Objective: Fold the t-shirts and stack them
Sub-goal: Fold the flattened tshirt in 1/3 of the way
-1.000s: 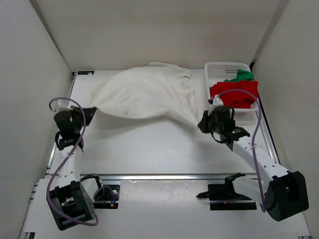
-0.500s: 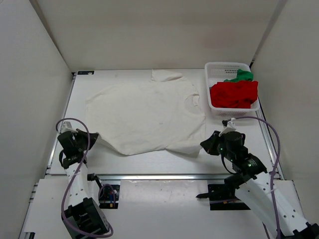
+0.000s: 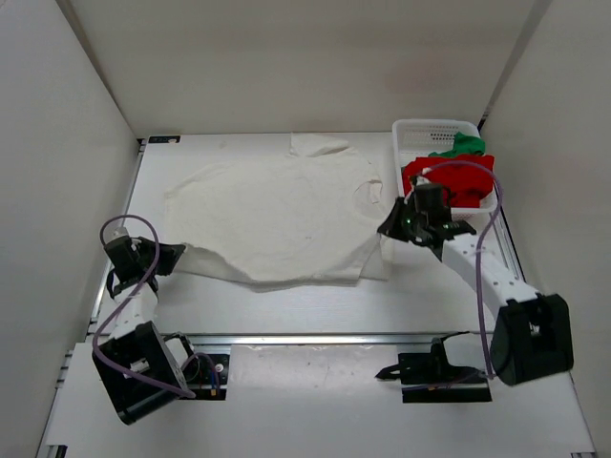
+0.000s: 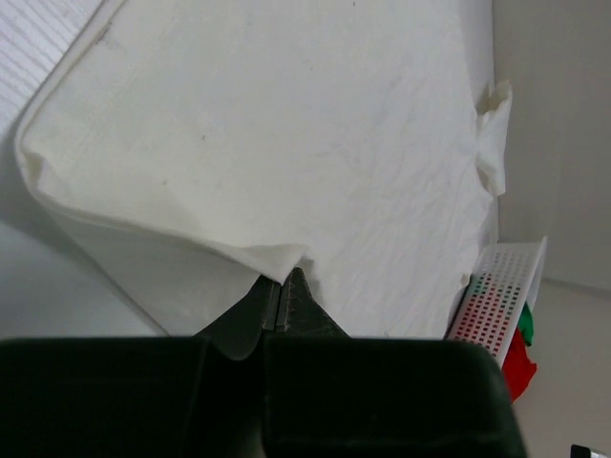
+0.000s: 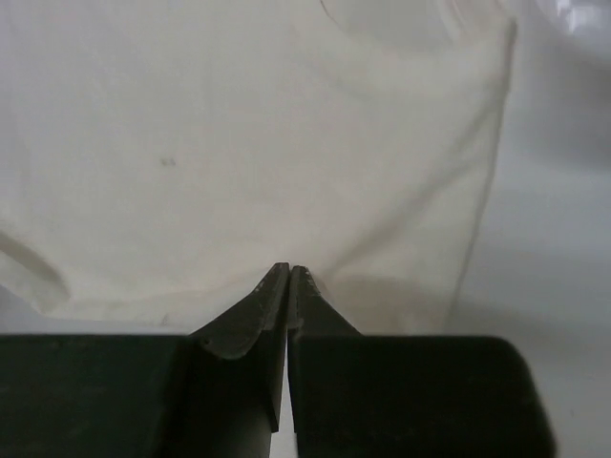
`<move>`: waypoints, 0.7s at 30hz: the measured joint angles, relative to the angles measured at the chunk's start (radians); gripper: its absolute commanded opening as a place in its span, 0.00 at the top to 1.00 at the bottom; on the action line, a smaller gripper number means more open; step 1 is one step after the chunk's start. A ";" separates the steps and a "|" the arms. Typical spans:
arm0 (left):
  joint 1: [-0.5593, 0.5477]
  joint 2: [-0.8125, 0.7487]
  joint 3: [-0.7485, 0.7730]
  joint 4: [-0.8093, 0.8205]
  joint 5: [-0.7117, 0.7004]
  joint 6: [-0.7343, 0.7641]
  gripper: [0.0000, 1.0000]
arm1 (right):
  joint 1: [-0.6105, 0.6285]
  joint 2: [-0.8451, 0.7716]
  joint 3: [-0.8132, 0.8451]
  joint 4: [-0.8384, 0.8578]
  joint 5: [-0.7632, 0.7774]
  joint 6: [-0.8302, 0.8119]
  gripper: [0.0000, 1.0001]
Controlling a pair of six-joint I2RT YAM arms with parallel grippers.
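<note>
The cream-white t-shirt (image 3: 277, 210) lies spread over the middle of the table, neck opening toward the right. My left gripper (image 3: 178, 254) is shut on its near-left corner, and in the left wrist view the cloth (image 4: 286, 124) bunches at the tips (image 4: 284, 274). By the shirt's right edge my right gripper (image 3: 386, 223) is shut, its tips (image 5: 289, 269) sunk into the cloth (image 5: 239, 143). The red t-shirt (image 3: 453, 179) and the green t-shirt (image 3: 466, 145) lie bundled in the basket.
The white mesh basket (image 3: 420, 129) stands at the back right corner, just behind my right arm. White walls close in the left, back and right sides. A metal rail (image 3: 315, 337) runs along the table's near edge.
A second ago the cream shirt hung lifted between both grippers. It was drawn toward the near edge and laid flat. My right gripper has since swung back toward the basket, while the left shifted slightly left.
</note>
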 measured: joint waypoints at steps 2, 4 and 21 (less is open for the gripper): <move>0.000 0.031 0.014 0.024 -0.012 -0.029 1.00 | -0.005 0.084 0.091 0.032 -0.007 -0.011 1.00; -0.007 0.053 0.029 0.043 -0.030 -0.048 1.00 | -0.018 0.170 0.180 0.062 -0.014 -0.026 1.00; -0.070 0.406 0.236 0.147 -0.172 -0.089 1.00 | -0.072 0.787 0.783 0.005 -0.051 -0.099 1.00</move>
